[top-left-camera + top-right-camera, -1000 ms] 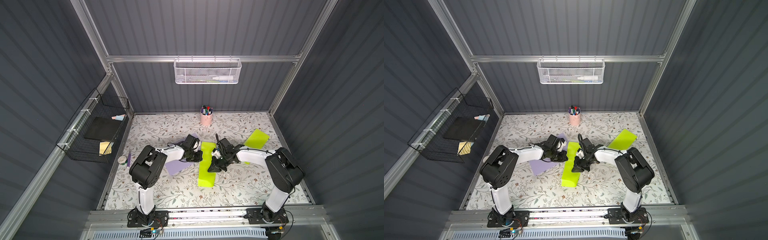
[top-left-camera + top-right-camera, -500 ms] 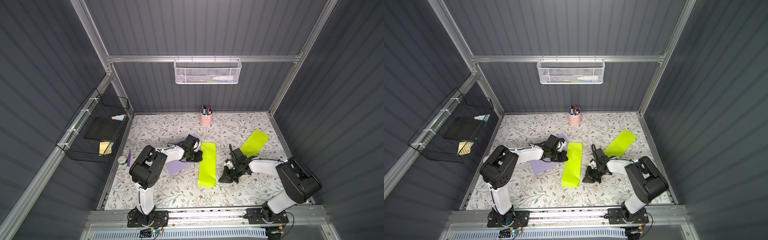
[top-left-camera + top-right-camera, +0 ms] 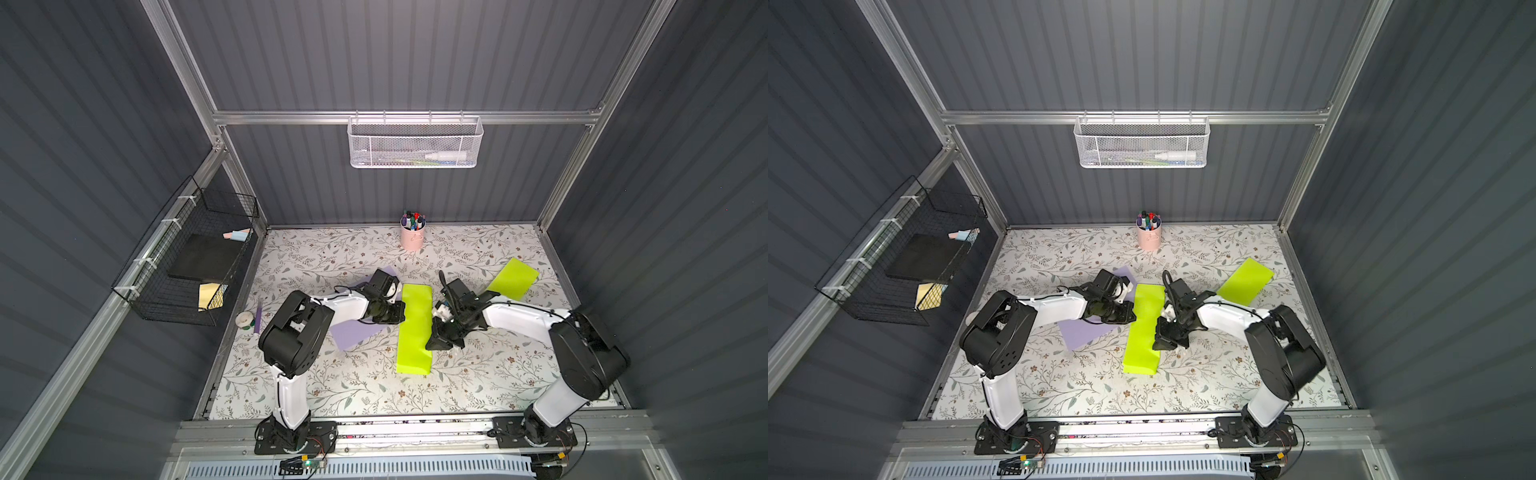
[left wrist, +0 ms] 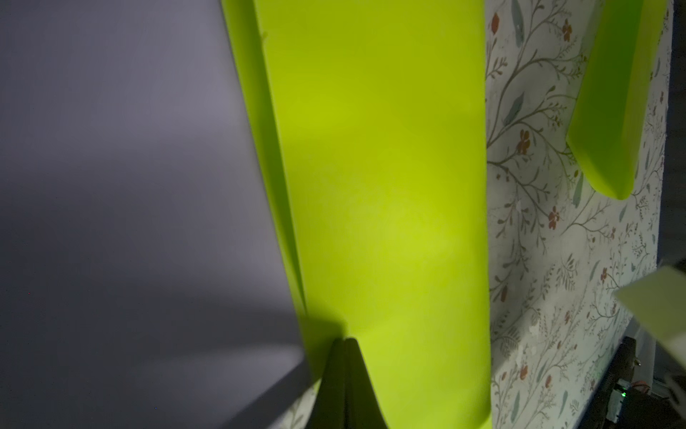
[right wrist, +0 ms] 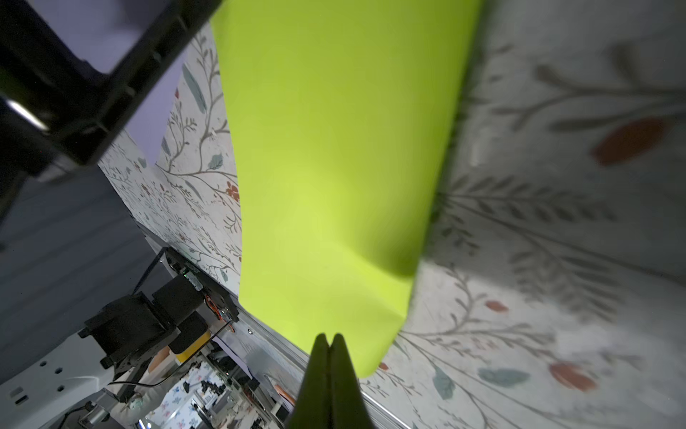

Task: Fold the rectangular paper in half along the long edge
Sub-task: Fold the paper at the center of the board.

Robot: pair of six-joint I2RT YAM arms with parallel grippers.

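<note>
- Two tools, both clenched on nothing: left tool (image 3: pixel 398 312) still pins one long edge of the lime paper (image 3: pixel 414 332), and right tool (image 3: pixel 435 345) is back at the opposite long edge after swinging clear.
- Paper lies flat in the middle of the counter (image 3: pixel 332 390), already doubled into a narrow strip; I'd call this crease-pressing, nearly finished.
- Purple sheet (image 3: pixel 353 332) crowds the paper's left-tool side; spare lime sheet (image 3: pixel 513 279) sits well apart; open room past its near end.

Both top views look steeply down from high at the front of the cell toward its rear wall (image 3: pixel 374 199), covering the whole floral table (image 3: pixel 332 390). Each wrist camera sits very near the surface, sighting past its own gripper: left gripper (image 4: pixel 344 351), right gripper (image 5: pixel 328 347). Both wrist views share the green paper strip (image 4: pixel 371 185)
</note>
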